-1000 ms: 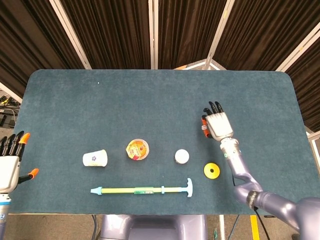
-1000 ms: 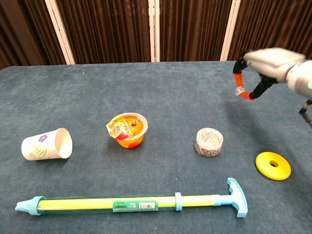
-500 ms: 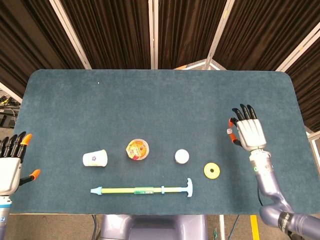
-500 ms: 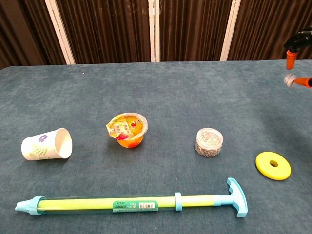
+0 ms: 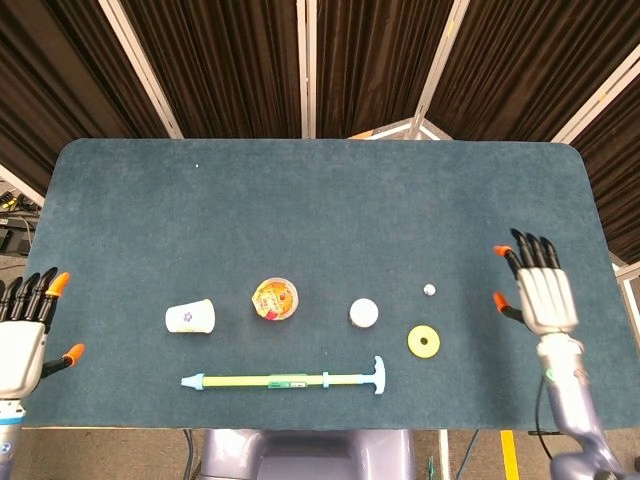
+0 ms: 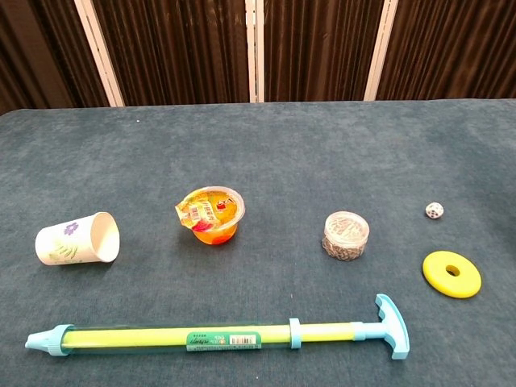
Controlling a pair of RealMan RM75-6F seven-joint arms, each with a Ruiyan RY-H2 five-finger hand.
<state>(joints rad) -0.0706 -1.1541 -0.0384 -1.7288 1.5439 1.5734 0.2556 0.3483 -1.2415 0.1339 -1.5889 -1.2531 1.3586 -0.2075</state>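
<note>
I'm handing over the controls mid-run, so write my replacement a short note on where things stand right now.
Left hand: open, off the table's left edge, holding nothing.
Right hand: open, fingers spread, near the right edge, holding nothing.
Small white die lies on the table, just above the yellow ring and right of the clear round container.
Done: die lies free. Left: nothing in hand.

No readable text anywhere. Small sticker with tiny print on the pump (image 6: 218, 337), too small to make out. Printed foil lid on the jelly cup (image 6: 211, 208), lettering blurred. Purple flower print on the paper cup (image 6: 74, 239), no words.
</note>
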